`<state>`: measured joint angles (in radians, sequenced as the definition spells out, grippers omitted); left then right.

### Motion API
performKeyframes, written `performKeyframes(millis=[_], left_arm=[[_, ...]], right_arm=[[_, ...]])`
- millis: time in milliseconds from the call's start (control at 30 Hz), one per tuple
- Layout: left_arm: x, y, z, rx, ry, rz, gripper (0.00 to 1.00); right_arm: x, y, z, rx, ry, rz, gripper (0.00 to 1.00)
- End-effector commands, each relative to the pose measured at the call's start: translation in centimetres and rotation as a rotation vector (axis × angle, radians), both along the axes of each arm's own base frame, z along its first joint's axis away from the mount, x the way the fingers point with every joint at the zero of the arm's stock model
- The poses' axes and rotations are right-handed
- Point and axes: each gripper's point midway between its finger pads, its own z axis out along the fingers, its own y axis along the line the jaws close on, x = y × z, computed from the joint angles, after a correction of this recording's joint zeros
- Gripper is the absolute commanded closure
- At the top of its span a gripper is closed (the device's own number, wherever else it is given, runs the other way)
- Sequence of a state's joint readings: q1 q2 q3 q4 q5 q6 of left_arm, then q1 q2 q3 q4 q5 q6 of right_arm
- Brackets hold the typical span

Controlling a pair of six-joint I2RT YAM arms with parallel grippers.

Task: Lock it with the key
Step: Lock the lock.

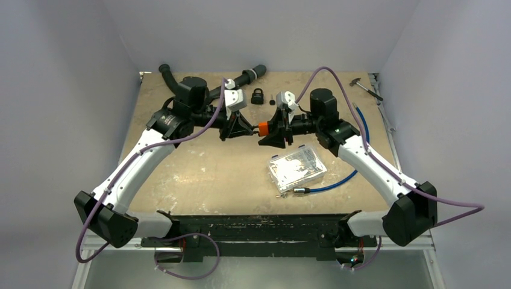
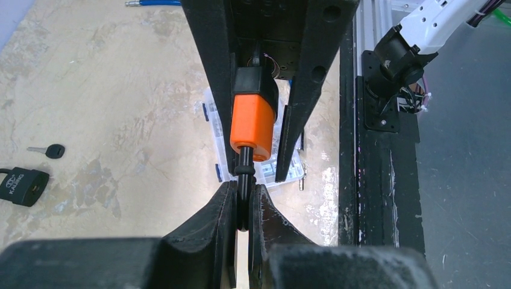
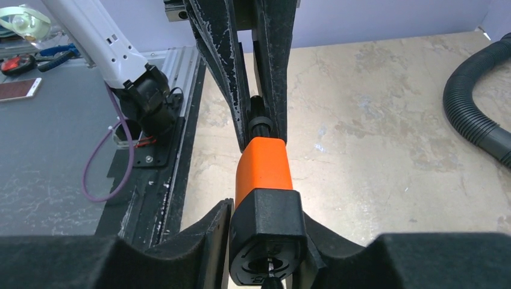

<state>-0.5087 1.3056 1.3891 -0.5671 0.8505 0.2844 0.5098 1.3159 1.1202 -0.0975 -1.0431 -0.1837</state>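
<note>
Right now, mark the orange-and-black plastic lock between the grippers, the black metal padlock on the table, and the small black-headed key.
orange-and-black plastic lock (image 2: 253, 123), left wrist view, orange body.
black metal padlock (image 2: 24, 186), left wrist view, front face.
small black-headed key (image 2: 55, 150), left wrist view, head.

Orange/blk lock (image 2: 252, 123), blk padlock (image 2: 23, 186), blue cable (image 1: 337, 180), mottled beige tbl (image 2: 120, 90)
</note>
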Motion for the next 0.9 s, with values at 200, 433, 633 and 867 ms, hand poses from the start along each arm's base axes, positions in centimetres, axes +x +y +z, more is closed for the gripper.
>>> performKeyframes(millis=[200, 433, 633, 867], left_arm=[[0.1, -1.3, 2.5, -0.081, -0.039, -0.054, 1.0], [-0.1, -2.0, 3.3, -0.13, -0.006, -0.061, 1.0], [-0.3, -2.9, 3.8, -0.165, 0.014, -0.067, 1.0], [-0.1, -3.8, 3.9, -0.192, 0.018, -0.061, 1.0]], right_arm=[[0.0, 0.5, 2.2, 0.033, -0.063, 0.03, 0.85], [0.3, 0.6, 2.2, 0.033, -0.075, 0.019, 1.0], [0.6, 0.9, 2.4, 0.041, -0.083, 0.025, 1.0], [-0.4, 1.6, 2.5, 0.049, -0.086, 0.068, 1.0]])
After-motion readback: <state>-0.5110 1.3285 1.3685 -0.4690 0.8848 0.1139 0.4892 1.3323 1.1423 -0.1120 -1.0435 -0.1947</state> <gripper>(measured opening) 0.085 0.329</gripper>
